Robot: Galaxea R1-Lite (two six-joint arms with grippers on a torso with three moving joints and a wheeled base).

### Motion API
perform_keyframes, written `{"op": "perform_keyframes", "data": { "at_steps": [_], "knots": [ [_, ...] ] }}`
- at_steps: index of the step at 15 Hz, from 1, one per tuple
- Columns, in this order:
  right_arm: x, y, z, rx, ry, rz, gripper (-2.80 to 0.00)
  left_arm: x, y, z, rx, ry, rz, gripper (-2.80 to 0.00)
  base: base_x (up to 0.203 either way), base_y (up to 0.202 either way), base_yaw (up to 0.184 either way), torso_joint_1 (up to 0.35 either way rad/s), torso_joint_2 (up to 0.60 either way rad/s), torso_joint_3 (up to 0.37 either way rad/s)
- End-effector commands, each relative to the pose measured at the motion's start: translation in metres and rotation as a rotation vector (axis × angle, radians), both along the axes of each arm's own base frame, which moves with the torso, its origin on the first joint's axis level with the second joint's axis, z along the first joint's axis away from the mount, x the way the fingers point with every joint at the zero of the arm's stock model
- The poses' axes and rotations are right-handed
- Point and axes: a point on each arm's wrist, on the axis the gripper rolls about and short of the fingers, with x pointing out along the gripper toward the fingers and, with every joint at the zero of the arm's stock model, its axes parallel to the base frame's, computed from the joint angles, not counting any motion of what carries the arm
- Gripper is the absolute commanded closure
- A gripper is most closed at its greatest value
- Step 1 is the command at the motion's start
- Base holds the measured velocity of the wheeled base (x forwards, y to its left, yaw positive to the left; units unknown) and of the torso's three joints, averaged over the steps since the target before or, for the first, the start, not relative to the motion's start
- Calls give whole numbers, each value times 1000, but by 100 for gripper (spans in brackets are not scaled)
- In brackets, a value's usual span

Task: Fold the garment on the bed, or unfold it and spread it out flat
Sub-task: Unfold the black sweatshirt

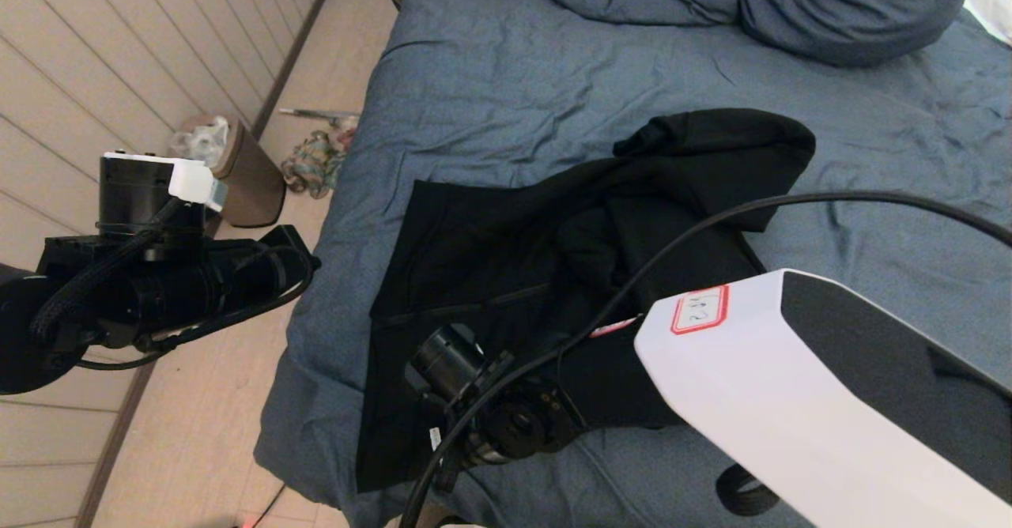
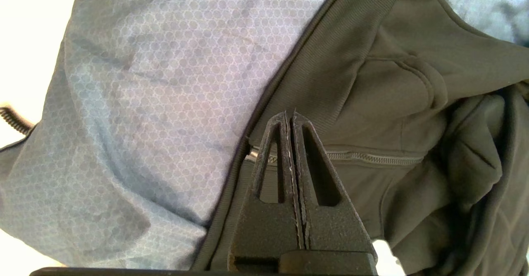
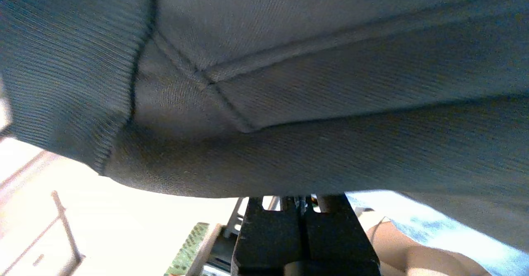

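We find the black hooded sweatshirt [image 1: 506,251] lying crumpled on the blue duvet of the bed [image 1: 490,77], near the bed's 7 o'clock corner in the head view. Its hood bunches toward 1 o'clock and its ribbed hem [image 2: 314,73] runs along the bedside edge.

The right gripper [image 3: 303,199] sits at the sweatshirt's 6 o'clock edge. Its fingers are clenched, and the fabric drapes straight across their tips, so we read them as pinching the sweatshirt. The right arm reaches in from 4 o'clock, wrist angled down onto the cloth.

The left gripper [image 2: 291,117] hovers off the bed at 9 o'clock, fingers pressed together on nothing, tips pointing toward the zipper [image 2: 372,157].

A brown bin [image 1: 249,176] stands on the floor at 10 o'clock.
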Motion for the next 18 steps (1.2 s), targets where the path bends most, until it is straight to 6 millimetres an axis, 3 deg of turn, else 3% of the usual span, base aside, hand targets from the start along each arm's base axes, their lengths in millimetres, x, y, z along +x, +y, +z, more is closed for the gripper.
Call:
{"op": "perform_keyframes", "data": {
  "at_steps": [1,6,9,14,18],
  "knots": [
    [-1,-6,21,38,-26,-12,0,0,0,1,-5,-4,2,0,0,0,0,0,0,0],
    [-1,-35,63,91,-81,-60,0,0,0,0,-4,1,1,0,0,0,0,0,0,0],
    [-22,-66,81,86,-81,-68,0,0,0,0,-4,-1,1,0,0,0,0,0,0,0],
    [-58,-129,84,29,-42,-101,0,-7,2,7,-13,-21,-1,0,0,0,0,0,0,0],
    [-76,-168,85,17,-30,-150,0,-8,2,7,-12,-19,-3,0,0,0,0,0,0,0]
  ]
}}
